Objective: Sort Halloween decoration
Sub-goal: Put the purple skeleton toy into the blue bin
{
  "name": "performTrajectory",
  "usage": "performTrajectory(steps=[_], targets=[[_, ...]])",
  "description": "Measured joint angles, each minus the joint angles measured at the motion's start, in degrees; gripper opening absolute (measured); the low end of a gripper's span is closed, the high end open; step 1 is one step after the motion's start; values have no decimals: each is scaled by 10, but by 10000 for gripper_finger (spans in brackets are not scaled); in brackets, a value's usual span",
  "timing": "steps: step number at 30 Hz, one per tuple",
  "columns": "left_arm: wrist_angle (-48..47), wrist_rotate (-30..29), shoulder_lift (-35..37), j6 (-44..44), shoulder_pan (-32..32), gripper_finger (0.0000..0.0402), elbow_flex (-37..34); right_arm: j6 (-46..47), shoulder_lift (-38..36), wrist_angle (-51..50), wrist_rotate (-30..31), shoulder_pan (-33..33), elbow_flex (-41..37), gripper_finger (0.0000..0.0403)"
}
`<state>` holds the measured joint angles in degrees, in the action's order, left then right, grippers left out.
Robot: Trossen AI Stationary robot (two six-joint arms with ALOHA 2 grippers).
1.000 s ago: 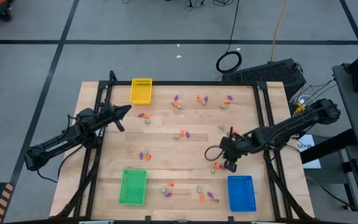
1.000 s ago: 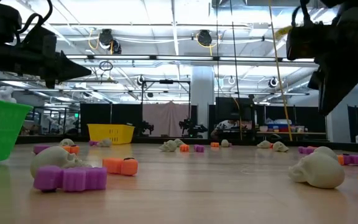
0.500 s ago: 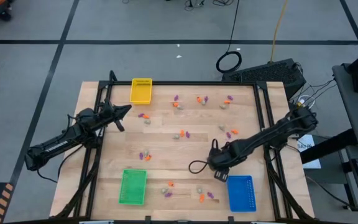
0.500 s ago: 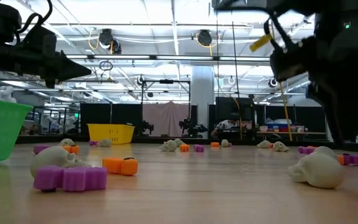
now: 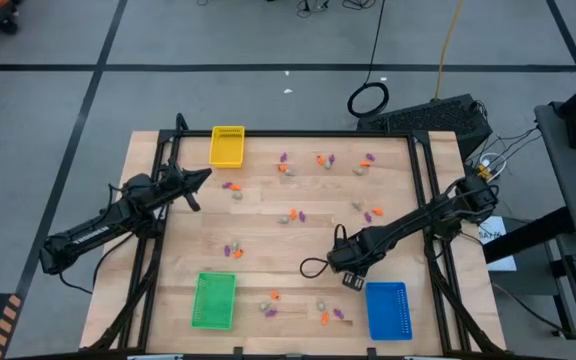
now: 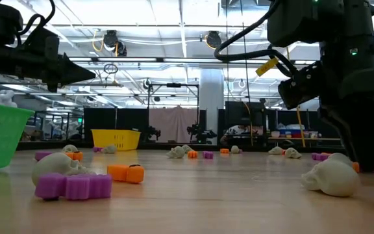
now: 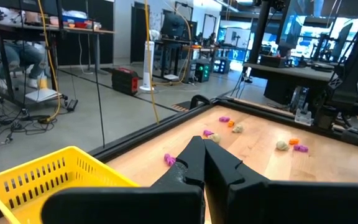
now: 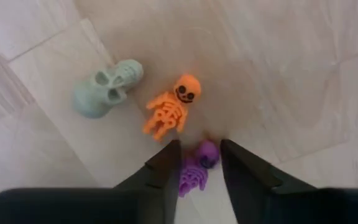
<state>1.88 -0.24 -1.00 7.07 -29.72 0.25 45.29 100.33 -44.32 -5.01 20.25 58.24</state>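
- The table (image 5: 298, 235) is carrying trinkets scattered over most of its top.
- The left gripper (image 5: 200, 176) is hanging near the yellow tray (image 5: 227, 146) at about ten o'clock, its fingers pressed together.
- The right gripper (image 8: 196, 163) is reaching low near the blue tray (image 5: 387, 309) at about five o'clock, fingers parted around a purple skeleton (image 8: 194, 168), probably not yet clamping.
- An orange skeleton (image 8: 169, 109) and a grey skull (image 8: 104, 89) are lying just beside it.

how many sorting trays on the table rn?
3. Yellow tray at the far edge near the left arm, green tray at the near edge on the left, blue tray at the near edge, just beside the right pincer. None looks hidden.
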Motion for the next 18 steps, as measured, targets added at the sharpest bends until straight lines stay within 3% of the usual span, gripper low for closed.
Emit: performTrajectory(steps=[6,18], targets=[[-7,13,0,0,0,0,0,-6,0,-4,-4,-1,3,12],[-9,16,-1,2,0,0,0,8,-33,-117,4,24,146,7]])
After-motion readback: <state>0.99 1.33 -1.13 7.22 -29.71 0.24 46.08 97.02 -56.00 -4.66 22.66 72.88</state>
